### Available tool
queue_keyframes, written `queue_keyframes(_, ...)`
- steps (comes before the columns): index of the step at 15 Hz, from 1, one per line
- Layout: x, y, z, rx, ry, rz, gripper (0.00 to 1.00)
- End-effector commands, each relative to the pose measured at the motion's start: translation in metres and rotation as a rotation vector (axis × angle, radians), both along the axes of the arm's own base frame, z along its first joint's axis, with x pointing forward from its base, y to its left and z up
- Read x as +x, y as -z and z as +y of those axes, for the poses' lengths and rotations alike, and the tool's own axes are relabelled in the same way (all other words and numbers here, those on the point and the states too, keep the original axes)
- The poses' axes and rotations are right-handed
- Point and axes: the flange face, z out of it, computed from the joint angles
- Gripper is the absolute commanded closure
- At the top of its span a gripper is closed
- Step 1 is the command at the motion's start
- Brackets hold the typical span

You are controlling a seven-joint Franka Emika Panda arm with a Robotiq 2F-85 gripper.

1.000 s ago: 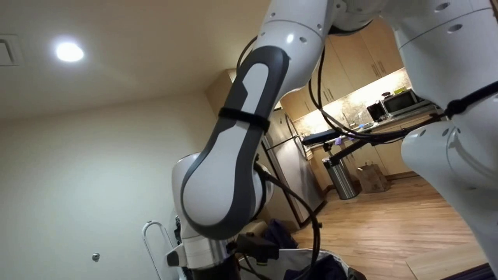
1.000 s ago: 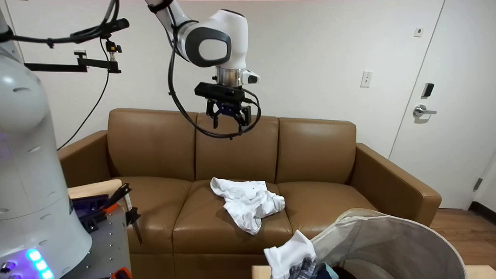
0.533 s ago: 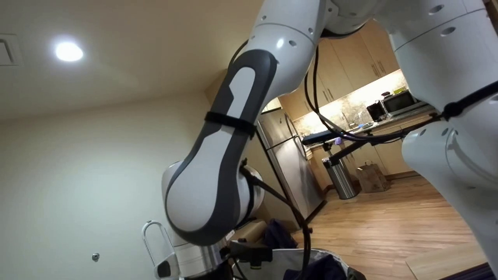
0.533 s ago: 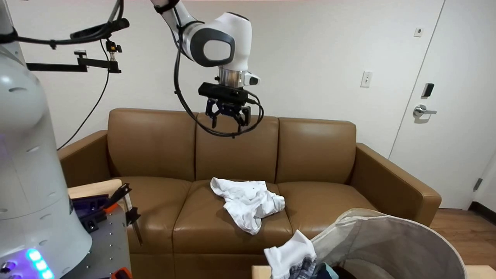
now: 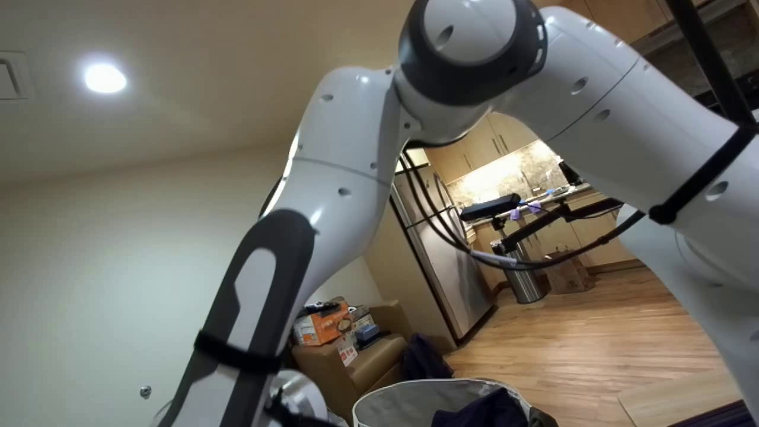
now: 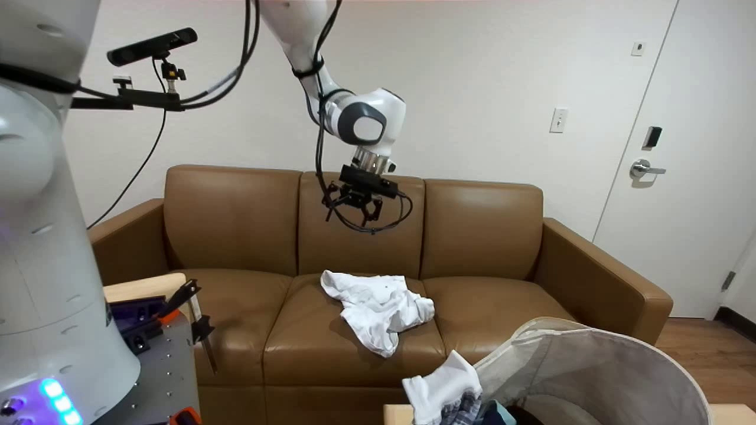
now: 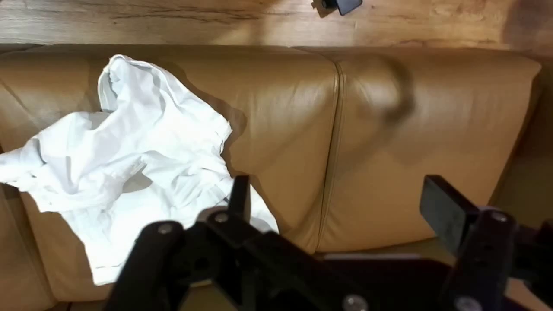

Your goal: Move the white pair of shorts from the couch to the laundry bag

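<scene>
Jaws apart; wht garment [image 6: 381,308], prob. shorts, crumpled on couch [image 6: 487,307] below.

We count one robot arm [image 5: 344,160], one gripper [image 7: 335,196] with two fingers [image 7: 443,211], one white pair of shorts [image 6: 381,307], one laundry bag [image 6: 590,360], one white door [image 6: 691,236], and one couch [image 6: 496,304] with three back cushions [image 6: 481,230].

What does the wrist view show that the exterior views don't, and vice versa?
Only the wrist view: wooden floor along the front of the brown leather couch.

Only the exterior views: the beige fabric laundry bag, in both, and, in an exterior view, a white door.

Shared with an exterior view: that couch, the crumpled white cloth shorts on it, and the open black gripper.
</scene>
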Motion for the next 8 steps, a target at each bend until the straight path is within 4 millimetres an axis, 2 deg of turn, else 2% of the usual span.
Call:
queue_keyframes(1,0.037,0.077,0.022,-0.074,-0.184,0.018,0.00)
queue_keyframes(4,0.050,0.149,0.023,-0.111,-0.326,0.058,0.00)
queue_keyframes(5,0.033,0.113,0.025,-0.129,-0.250,0.040,0.00)
queue_keyframes(7,0.040,0.152,0.025,-0.125,-0.288,0.064,0.00)
queue_keyframes(8,0.043,0.161,0.025,-0.121,-0.293,0.067,0.00)
